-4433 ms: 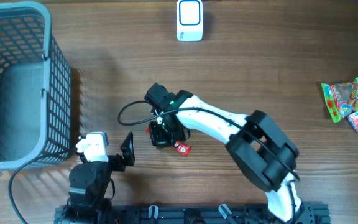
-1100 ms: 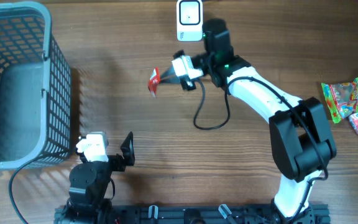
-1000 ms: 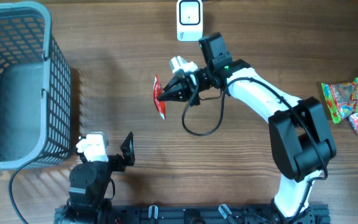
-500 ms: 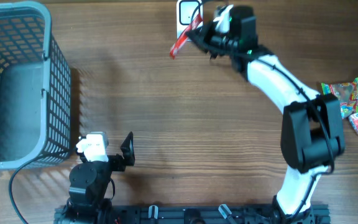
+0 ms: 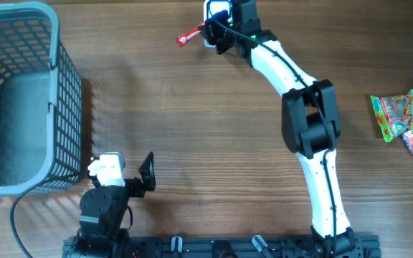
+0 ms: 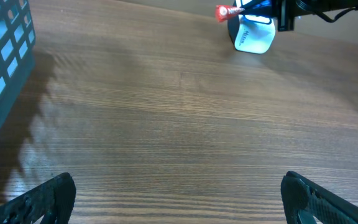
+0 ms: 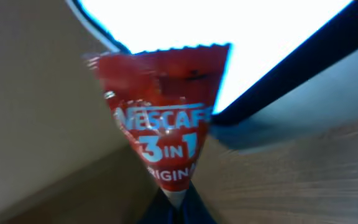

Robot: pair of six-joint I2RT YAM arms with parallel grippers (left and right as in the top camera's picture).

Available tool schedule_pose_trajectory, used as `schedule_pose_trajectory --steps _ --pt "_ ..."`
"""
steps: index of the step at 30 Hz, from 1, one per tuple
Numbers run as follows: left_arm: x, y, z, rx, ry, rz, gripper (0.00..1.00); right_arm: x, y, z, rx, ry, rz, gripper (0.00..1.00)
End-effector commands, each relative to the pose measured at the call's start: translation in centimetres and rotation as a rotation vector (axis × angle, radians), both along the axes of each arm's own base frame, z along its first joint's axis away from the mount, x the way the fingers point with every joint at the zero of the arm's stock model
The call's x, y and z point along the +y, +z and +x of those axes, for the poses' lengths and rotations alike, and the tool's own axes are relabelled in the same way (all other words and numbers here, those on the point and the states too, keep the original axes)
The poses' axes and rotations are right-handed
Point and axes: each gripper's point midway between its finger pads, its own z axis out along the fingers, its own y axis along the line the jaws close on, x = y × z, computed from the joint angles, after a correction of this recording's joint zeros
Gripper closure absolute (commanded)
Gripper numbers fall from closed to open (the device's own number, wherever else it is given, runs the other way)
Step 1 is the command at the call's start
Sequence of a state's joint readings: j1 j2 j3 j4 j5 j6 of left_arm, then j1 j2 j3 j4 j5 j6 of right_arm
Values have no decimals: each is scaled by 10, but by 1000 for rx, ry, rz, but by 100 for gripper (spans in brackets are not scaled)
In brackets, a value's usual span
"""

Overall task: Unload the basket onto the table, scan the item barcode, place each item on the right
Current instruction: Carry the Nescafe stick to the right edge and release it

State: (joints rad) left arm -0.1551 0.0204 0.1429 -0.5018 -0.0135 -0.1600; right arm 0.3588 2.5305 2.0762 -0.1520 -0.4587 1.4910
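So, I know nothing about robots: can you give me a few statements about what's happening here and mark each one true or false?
1. The right gripper holds a red sachet. True.
2. The sachet reads Nescafe 3 in 1. True.
3. The sachet lies inside the basket. False: it is held close to the white scanner, well away from the basket.
4. The left gripper is clamped on an item. False: it is open and holds nothing.
5. Colourful sweet packets lie on the table, away from both grippers. True.
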Motion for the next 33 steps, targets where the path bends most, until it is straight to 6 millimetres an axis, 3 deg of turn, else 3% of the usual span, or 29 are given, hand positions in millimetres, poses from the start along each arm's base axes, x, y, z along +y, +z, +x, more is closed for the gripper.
schedule_pose_trajectory --steps 1,3,5,6,9,11,12,15,16,17,22,23,24,25,27,29,30,31,32,33 --pt "1 0 0 -4 6 -5 0 7 21 8 -87 39 -1 95" --pt "1 0 0 -4 6 -5 0 8 42 9 -142 75 -11 95" --pt "1 0 0 -4 6 -5 0 -6 66 3 -166 101 -70 96" --pt "1 0 0 -4 6 -5 0 -22 76 -2 -168 108 -128 95" --pt "1 0 0 -4 6 -5 0 -97 85 -23 -128 139 -352 95" --pt "1 0 0 -4 6 -5 0 -160 68 -38 -2 128 -443 95" --pt "1 0 0 -4 6 -5 0 -215 51 -51 116 88 -478 96" --pt "1 0 0 -4 6 -5 0 -315 27 -69 249 -15 -536 96" --pt "1 0 0 -4 6 -5 0 -352 19 -77 295 -71 -574 96" --pt "1 0 0 -4 6 -5 0 -403 10 -91 352 -139 -618 96" --pt "1 0 0 -4 6 -5 0 -524 -18 -140 489 -308 -772 95" --pt "1 0 0 -4 6 -5 0 -535 -23 -146 501 -327 -773 94" --pt "1 0 0 -4 6 -5 0 -546 -30 -154 510 -331 -774 75" --pt "1 0 0 -4 6 -5 0 -553 -32 -159 518 -343 -770 43" --pt "1 0 0 -4 6 -5 0 -557 -27 -159 484 -322 -748 0" --pt "1 0 0 -4 6 -5 0 -550 -3 -157 426 -298 -726 0" --pt "1 0 0 -4 6 -5 0 -544 20 -157 390 -301 -743 0" --pt "1 0 0 -4 6 -5 0 -537 45 -155 342 -293 -767 0" --pt "1 0 0 -4 6 -5 0 -522 89 -155 249 -274 -815 0" --pt "1 0 0 -4 6 -5 0 -509 117 -157 183 -256 -846 1"
